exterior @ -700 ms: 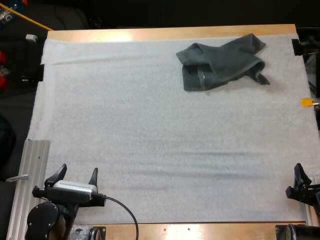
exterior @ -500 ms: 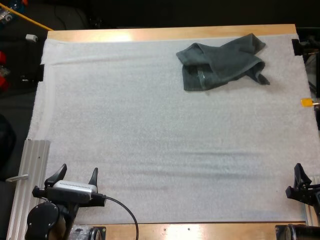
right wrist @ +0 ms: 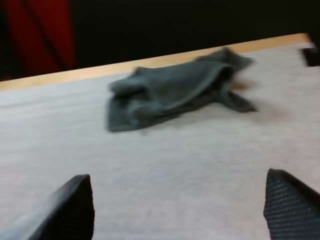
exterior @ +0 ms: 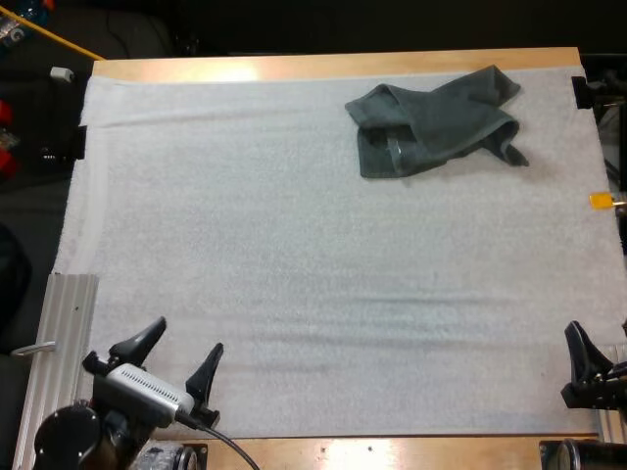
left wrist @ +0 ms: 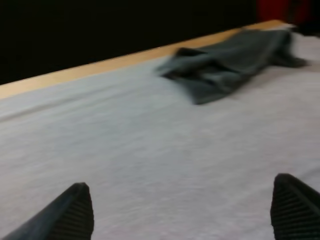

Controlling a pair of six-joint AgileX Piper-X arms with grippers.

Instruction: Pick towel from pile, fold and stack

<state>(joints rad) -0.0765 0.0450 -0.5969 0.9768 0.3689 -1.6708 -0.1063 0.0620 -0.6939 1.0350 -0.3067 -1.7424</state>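
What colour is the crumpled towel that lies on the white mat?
The crumpled towel is dark grey-green, plain without pattern; the high view shows it best.

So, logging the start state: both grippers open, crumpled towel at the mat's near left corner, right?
No: the crumpled towel lies toward the far right corner of the mat, as the high view shows. The left gripper and right gripper are indeed open.

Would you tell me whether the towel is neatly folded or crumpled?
Crumpled: the towel lies in an uneven heap on the mat, layers bunched and loose corners sticking out.
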